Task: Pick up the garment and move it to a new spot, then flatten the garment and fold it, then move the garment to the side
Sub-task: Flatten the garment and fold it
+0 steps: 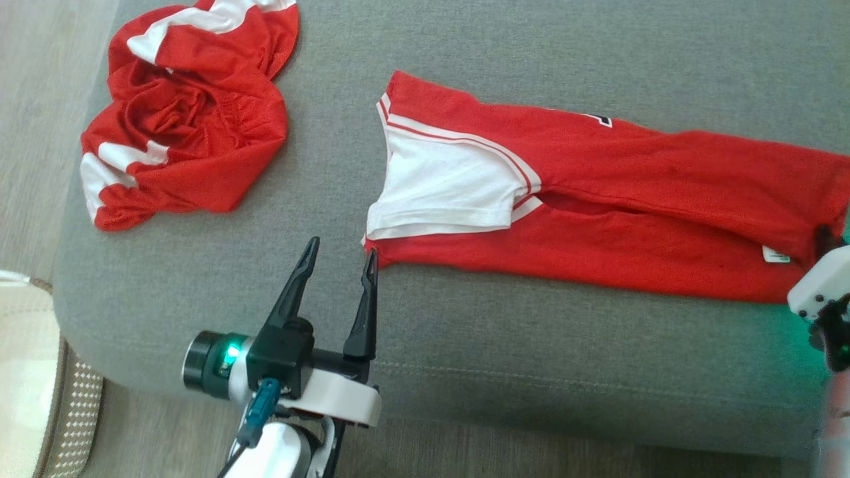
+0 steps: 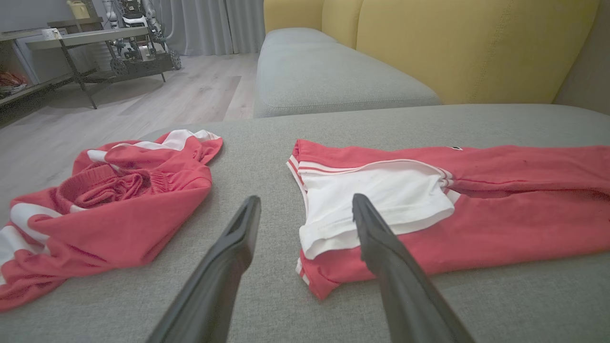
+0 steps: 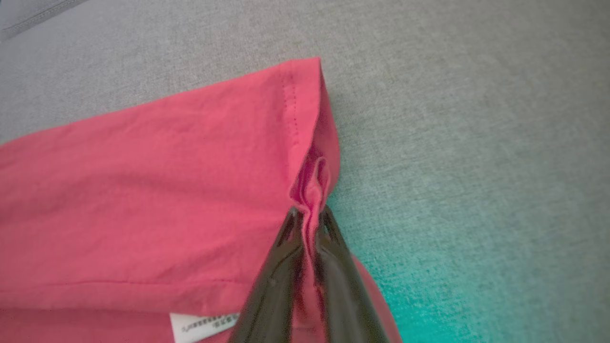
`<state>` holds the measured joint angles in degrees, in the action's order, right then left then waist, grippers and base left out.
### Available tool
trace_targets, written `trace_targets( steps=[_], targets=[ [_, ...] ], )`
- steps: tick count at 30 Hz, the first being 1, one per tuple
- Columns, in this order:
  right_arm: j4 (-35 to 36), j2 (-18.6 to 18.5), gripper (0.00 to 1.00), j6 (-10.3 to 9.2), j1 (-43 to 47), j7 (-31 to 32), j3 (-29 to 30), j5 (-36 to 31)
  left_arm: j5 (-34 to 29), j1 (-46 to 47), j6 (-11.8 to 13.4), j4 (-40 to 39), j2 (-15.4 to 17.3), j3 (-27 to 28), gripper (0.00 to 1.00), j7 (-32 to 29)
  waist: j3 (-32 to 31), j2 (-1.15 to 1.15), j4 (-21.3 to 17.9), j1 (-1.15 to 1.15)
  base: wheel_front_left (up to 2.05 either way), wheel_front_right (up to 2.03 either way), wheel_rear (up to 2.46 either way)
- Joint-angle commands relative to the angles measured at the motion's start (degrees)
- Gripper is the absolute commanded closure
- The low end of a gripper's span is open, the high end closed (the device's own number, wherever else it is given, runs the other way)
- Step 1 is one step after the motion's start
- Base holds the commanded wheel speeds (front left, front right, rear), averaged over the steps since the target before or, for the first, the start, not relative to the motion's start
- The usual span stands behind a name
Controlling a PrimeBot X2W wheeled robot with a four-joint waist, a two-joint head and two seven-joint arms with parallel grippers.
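The garment is a red shirt with a white sleeve, lying folded in a long strip across the grey sofa cushion. My left gripper is open just off the shirt's sleeve end; in the left wrist view its right finger overlaps the white sleeve, and whether it touches the cloth is unclear. My right gripper is shut on a pinch of the shirt's red hem, at the far right end of the strip. In the head view the right gripper sits at the frame's right edge, mostly cut off.
A second red and white garment lies crumpled at the cushion's far left corner. The cushion's front edge drops to wooden floor. A yellow backrest rises behind, and a table with a wheeled machine stands far off.
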<state>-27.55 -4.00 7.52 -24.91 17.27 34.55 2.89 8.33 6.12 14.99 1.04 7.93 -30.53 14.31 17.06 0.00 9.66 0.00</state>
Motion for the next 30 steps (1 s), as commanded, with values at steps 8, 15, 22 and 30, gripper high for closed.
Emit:
trace_targets(
  steps=[8, 15, 22, 30],
  targets=[
    [8.5, -1.6, 1.0, -0.03, 3.3, -3.2, -0.1, -3.1, -1.7, -0.8, -1.9, -1.0, -1.1, 4.0, 0.0, 0.7, -1.5, 0.0, -2.9, 0.0, 0.0, 0.0, 0.0],
    [21.0, -5.9, 1.0, -0.03, 4.0, -0.6, -0.9, -5.2, -3.1, -1.0, -3.8, -0.8, -1.0, 4.7, 0.0, 0.7, -1.9, 0.0, -6.3, 0.0, 0.0, 0.0, 0.0],
    [28.1, -8.0, 1.0, -0.03, 1.7, 5.1, -3.6, -3.6, -4.1, -0.2, -5.2, -0.6, -0.8, 5.1, 0.0, 0.7, -1.6, 0.0, -8.2, 0.0, 0.0, 0.0, 0.0],
    [35.6, -3.6, 1.0, -0.03, 3.8, 10.6, -11.5, 1.3, -4.2, 0.7, -6.2, 0.1, -1.7, 5.4, 0.0, 0.7, -1.4, 0.0, -7.0, 0.0, 0.0, 0.0, 0.0]
  ],
)
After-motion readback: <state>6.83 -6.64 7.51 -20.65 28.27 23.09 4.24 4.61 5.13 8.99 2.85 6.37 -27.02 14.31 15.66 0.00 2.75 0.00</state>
